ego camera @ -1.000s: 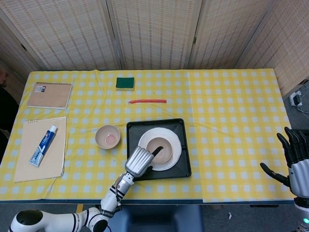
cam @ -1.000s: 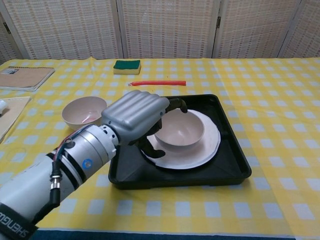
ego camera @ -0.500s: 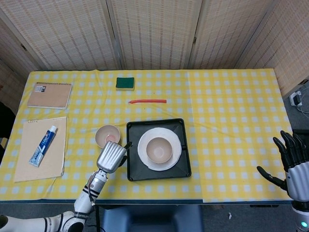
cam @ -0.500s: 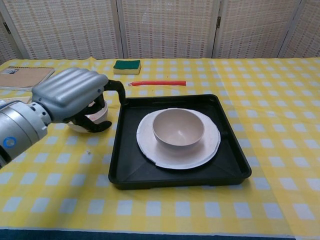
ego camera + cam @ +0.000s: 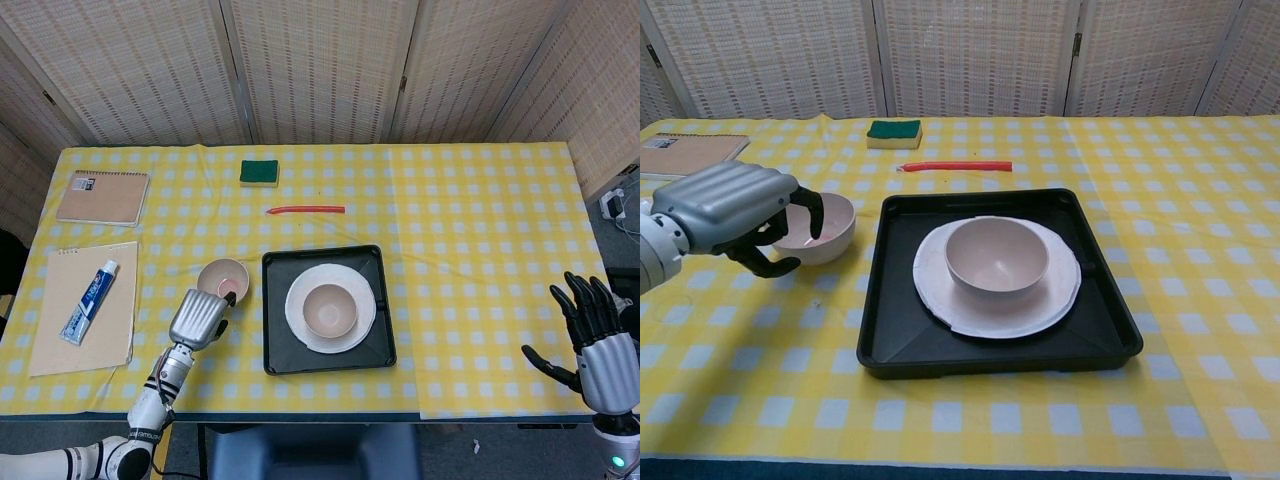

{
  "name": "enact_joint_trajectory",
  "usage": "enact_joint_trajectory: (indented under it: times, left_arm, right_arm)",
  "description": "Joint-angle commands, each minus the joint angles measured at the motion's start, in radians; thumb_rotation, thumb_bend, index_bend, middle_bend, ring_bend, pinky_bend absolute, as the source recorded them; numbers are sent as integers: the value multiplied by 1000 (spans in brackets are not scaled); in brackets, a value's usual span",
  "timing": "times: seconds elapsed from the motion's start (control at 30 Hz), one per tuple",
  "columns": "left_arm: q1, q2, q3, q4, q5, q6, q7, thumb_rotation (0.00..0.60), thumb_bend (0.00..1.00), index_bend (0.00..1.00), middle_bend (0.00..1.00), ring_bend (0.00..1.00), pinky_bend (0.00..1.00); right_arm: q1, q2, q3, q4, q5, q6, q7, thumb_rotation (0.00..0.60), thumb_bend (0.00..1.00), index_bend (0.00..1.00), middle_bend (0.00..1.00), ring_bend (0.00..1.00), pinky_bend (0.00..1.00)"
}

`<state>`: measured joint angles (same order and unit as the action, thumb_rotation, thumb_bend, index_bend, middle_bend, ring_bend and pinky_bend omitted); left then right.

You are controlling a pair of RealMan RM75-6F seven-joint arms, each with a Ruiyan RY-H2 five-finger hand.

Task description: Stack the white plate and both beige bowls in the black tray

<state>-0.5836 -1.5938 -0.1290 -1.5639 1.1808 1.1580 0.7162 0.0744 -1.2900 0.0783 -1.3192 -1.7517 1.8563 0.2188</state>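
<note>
Sponge (image 5: 259, 172), red straw (image 5: 306, 210) beyond black tray (image 5: 377, 345)

The head view is looking steeply down from 6 o'clock; the chest view is sitting low, closer, both sharing the black tray (image 5: 323, 309) (image 5: 997, 282).

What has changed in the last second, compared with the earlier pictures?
The left hand let go of the bowl in the tray and moved left to the second bowl; its fingers now reach over that bowl's rim. The right hand sank slightly. White plate, black tray and both bowls stayed put.
</note>
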Motion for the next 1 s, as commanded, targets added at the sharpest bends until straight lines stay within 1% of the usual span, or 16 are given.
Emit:
enact_joint_trajectory:
  times: [0.03, 0.43, 0.73, 0.87, 1.0]
  left_arm:
    - [-5, -17, -2, 31, 9, 6, -17, 600, 385, 473, 1000, 1000, 1000]
    - [-18, -42, -3, 131, 2, -18, -72, 600, 385, 498, 1000, 1000, 1000]
    - [-27, -54, -9, 197, -19, -59, -128, 600, 385, 505, 1000, 1000, 1000]
    - [-32, -63, -12, 224, -17, -65, -144, 600, 386, 533, 1000, 1000, 1000]
    - [-34, -84, -10, 257, 6, -47, -160, 600, 406, 597, 1000, 1000, 1000]
  right_arm:
    - [1, 1, 1, 0, 3, -1, 1, 600, 162, 0, 0, 0, 0]
    - [3, -1, 7, 6, 15, -11, -3, 600, 160, 0, 0, 0, 0]
    - [5, -7, 12, 9, 28, -22, -15, 600, 160, 0, 0, 0, 0]
    - [5, -9, 16, 6, 33, -21, -21, 600, 161, 0, 0, 0, 0]
    - [4, -9, 18, 7, 34, -19, -25, 600, 161, 0, 0, 0, 0]
